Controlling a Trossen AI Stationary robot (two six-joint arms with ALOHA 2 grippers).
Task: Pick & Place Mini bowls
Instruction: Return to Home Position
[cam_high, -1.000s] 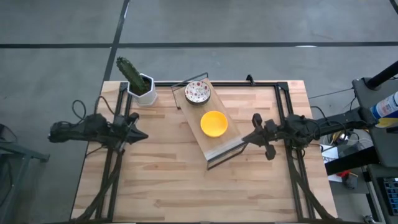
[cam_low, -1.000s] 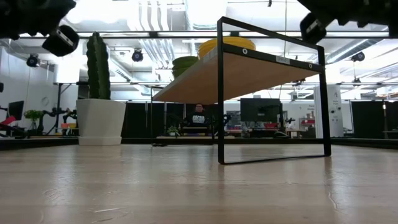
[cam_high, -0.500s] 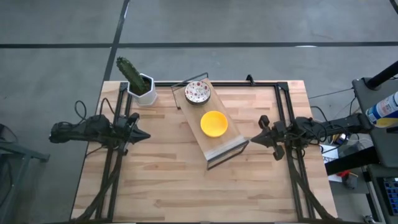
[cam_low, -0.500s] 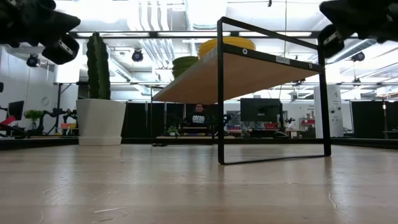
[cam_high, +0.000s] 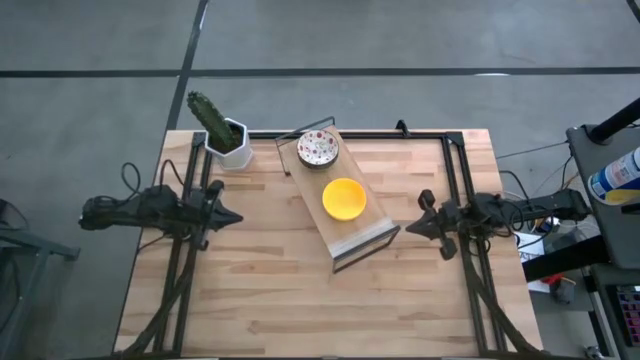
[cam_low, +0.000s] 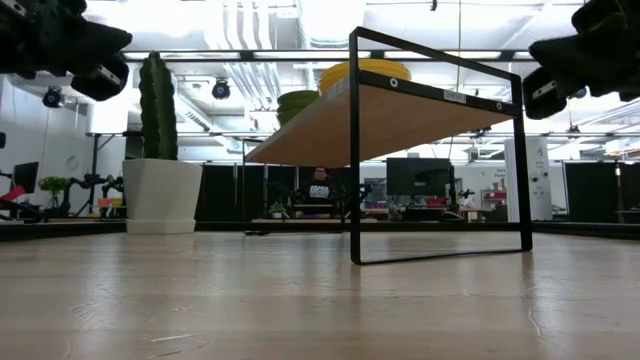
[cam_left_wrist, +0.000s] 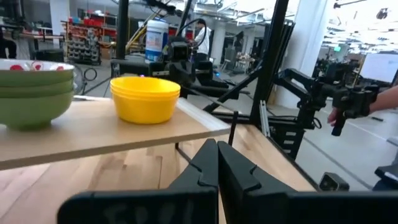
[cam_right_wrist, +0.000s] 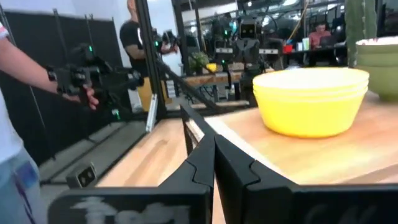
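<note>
light wood plank table (cam_high: 270, 290): green cactus in white hexagonal pot (cam_high: 236, 148) at far left corner. light wood shelf board on black metal frame (cam_high: 357, 232) stands skewed to the edges, from far edge toward the middle, near the pot, not touching.

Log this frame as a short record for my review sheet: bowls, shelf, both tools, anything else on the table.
yellow bowls: stacked on the shelf, near its middle
speckled bowls: stacked on the same shelf, at the end toward the cactus pot
left tool: shut, empty, above the table on its left side, apart from the shelf
right tool: shut, empty, just beyond the shelf's right corner
cactus pot: upright at the table's far left corner
</note>
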